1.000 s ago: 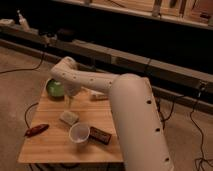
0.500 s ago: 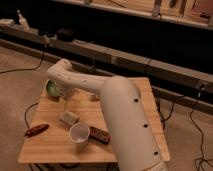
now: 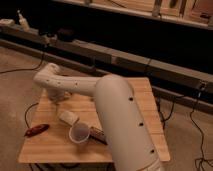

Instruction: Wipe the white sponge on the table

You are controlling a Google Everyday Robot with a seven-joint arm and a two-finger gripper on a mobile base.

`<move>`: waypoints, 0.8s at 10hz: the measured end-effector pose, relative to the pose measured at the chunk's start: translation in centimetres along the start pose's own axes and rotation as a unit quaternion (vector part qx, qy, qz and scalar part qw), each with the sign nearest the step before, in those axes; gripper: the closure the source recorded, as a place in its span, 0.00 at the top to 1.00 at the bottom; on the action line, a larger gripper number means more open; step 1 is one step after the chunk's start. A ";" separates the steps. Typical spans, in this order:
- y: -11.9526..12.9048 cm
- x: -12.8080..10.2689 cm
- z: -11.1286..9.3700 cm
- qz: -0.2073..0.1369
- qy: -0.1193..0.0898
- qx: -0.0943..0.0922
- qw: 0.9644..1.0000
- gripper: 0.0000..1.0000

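Observation:
The white sponge (image 3: 67, 118) is a small off-white block lying on the left half of the light wooden table (image 3: 142, 100). My white arm reaches from the lower right across the table to its far left. The gripper (image 3: 58, 96) hangs down from the arm's end, just behind and slightly left of the sponge. It does not touch the sponge.
A white cup (image 3: 80, 133) stands in front of the sponge, with a dark flat packet (image 3: 98, 135) to its right. A reddish-brown object (image 3: 37, 130) lies at the left edge. Cables run over the floor. A long dark bench stands behind.
The arm's far end has swung left over the table. It now covers the green object that showed at the back left corner. The sponge and cup have not moved.

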 end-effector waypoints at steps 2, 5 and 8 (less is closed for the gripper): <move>0.2 -0.1 0.0 0.002 0.000 0.000 1.000 0.80; -0.1 0.0 0.1 0.006 0.003 -0.003 1.000 0.80; -2.5 -0.8 0.8 0.031 0.008 -0.012 0.999 0.80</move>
